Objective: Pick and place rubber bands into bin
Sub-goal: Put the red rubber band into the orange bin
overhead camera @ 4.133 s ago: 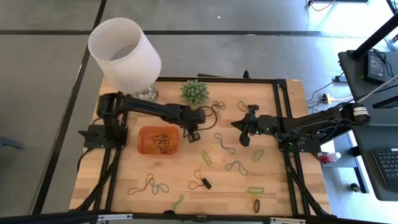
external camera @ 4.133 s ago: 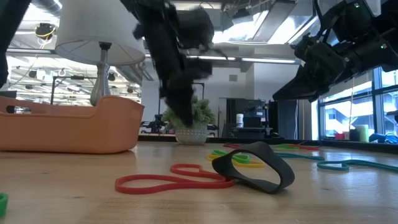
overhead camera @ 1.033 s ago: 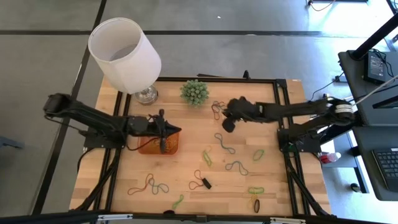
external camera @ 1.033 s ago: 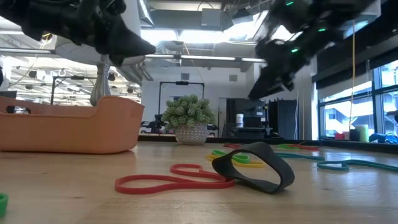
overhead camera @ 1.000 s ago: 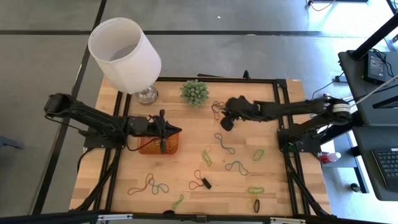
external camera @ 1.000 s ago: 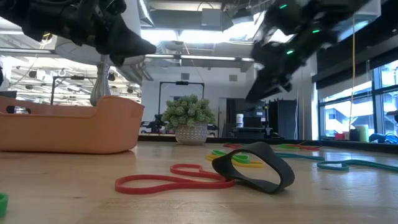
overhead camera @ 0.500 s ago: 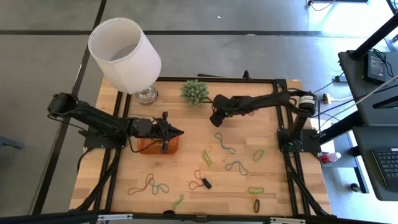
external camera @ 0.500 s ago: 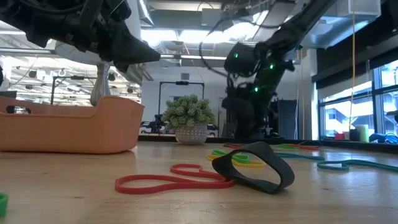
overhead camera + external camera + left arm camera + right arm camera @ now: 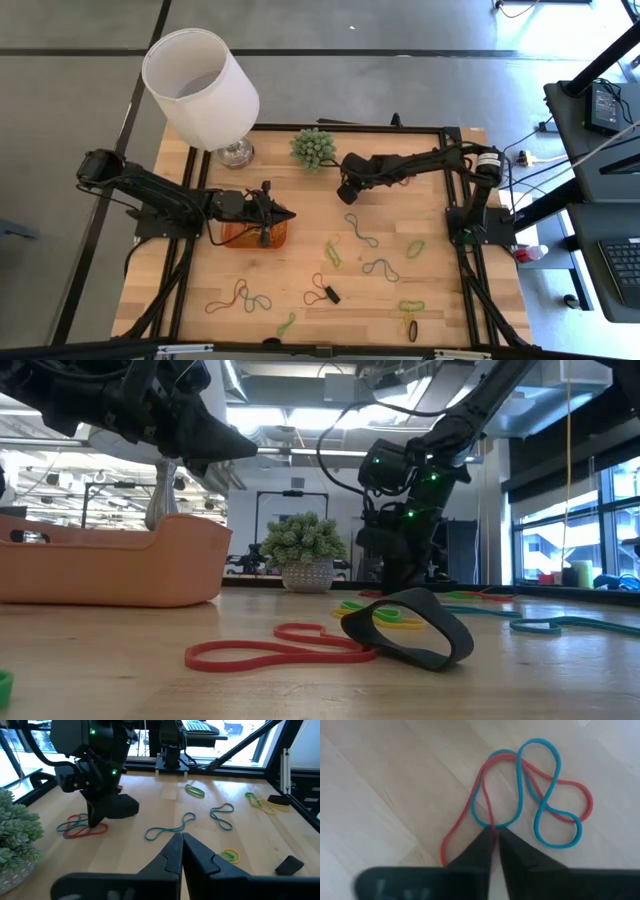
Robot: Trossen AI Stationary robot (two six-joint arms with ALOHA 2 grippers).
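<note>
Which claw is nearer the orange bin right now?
Left. The left claw hovers over the bin at its right edge; the right claw is down on the red-and-blue bands, beside the plant.

From above, my right gripper (image 9: 347, 189) covers the red and blue rubber bands (image 9: 530, 800) beside the plant (image 9: 313, 147). My left gripper (image 9: 284, 213) hides part of the bin (image 9: 238, 236), whose contents I cannot make out.

Upper left of the table (image 9: 300, 330), the big white lamp (image 9: 200, 88) and spiky plant (image 9: 313, 147) crowd the back edge. The left gripper (image 9: 288, 213) hangs over the orange bin (image 9: 230, 238), blocking its right end. Loose rubber bands (image 9: 362, 232) dot the open lower half.
</note>
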